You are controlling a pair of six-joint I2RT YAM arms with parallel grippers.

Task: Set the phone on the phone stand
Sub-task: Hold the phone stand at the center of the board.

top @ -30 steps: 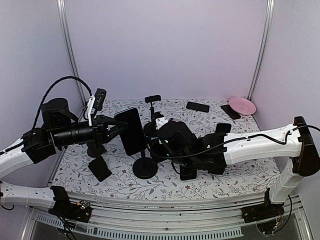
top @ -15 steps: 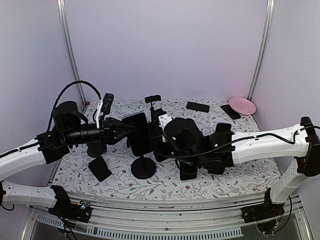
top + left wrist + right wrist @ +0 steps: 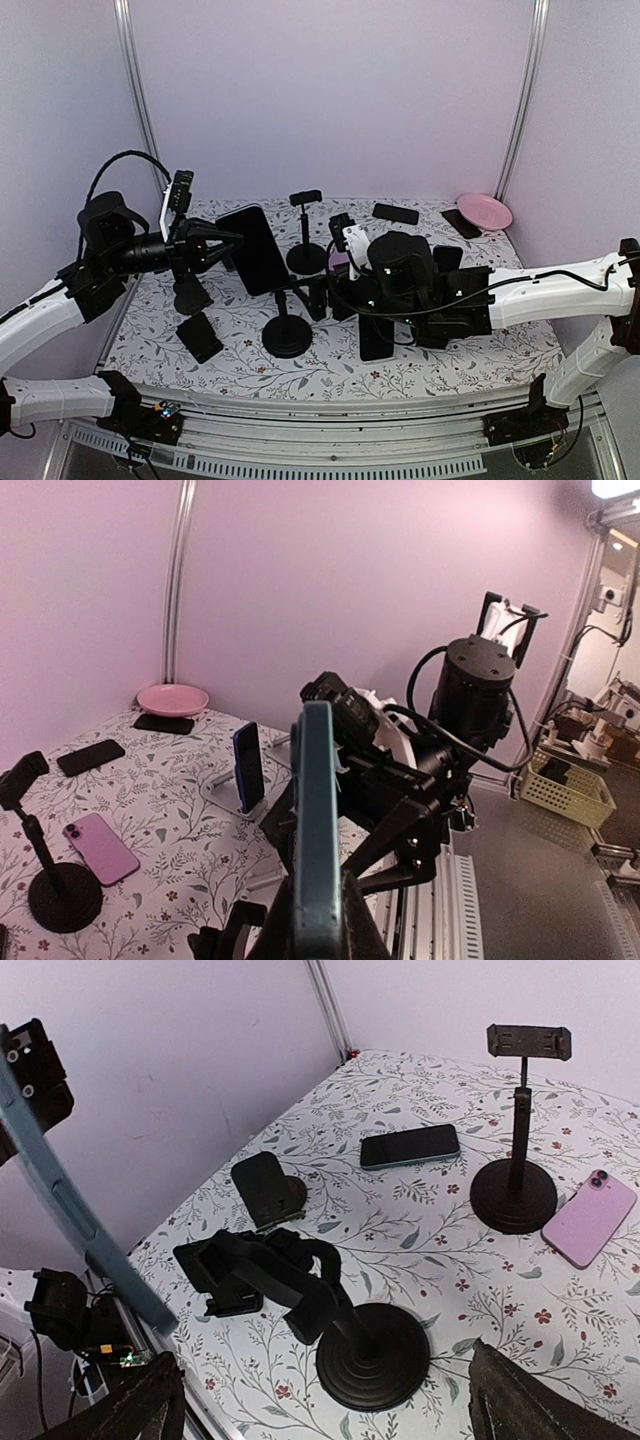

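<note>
My left gripper is shut on the phone, a dark slab held upright above the table's left half. In the left wrist view the phone shows edge-on, pinched low down between the fingers of that gripper. The phone stand has a round black base and a tilted clamp on top; it stands just right of the phone, apart from it. My right gripper is open beside the clamp. From the right wrist, the stand lies between the spread fingers with nothing gripped, and the phone hangs at the left.
A taller stand sits behind, with a pink phone to its right and a black phone lying flat to its left. A small black holder stands at the left. A pink plate is at the far right corner.
My right gripper has opened, letting go of the stand's clamp, and has drawn back to the right. The left arm brought the phone toward the stand, then pulled it back left.
</note>
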